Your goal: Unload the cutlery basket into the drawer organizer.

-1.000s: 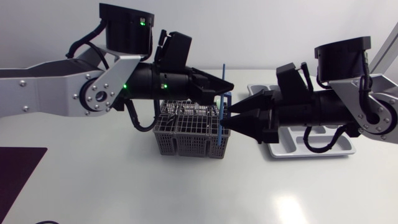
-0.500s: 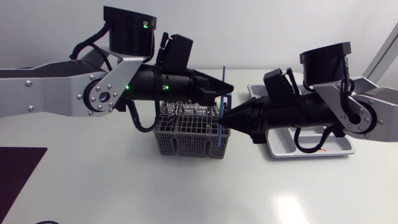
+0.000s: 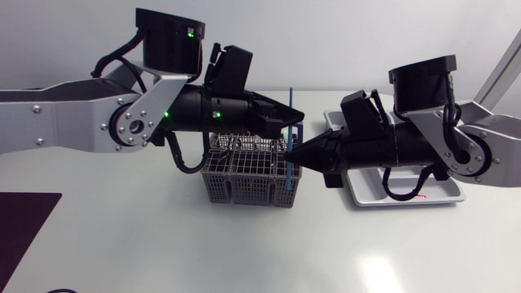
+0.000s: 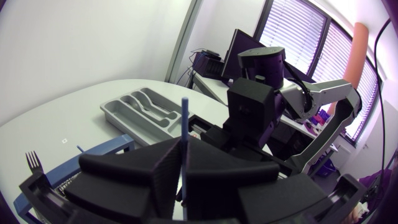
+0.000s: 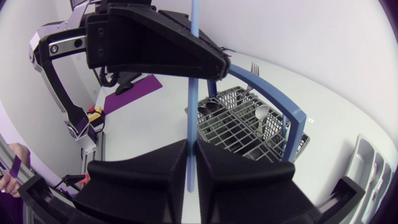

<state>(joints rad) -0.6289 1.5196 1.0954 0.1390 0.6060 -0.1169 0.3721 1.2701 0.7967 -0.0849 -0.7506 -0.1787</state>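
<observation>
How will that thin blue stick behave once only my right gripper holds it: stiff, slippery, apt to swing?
Probably stiff: the blue stick runs straight between the left gripper and the right gripper. Thin and smooth-looking, it may pivot or slide between the right gripper's broad fingers. Likely light for its length, being so thin.

Organizer (image 3: 448, 190) largely behind right arm (image 3: 407, 146), blue utensil (image 3: 291, 96) partly covered, kind unclear

Left tool (image 3: 299, 115) and right tool (image 3: 290, 157) flank the blue stick (image 3: 293, 94) above the basket (image 3: 244, 184); right arm (image 3: 456, 146) overhangs organizer (image 3: 446, 195).
</observation>
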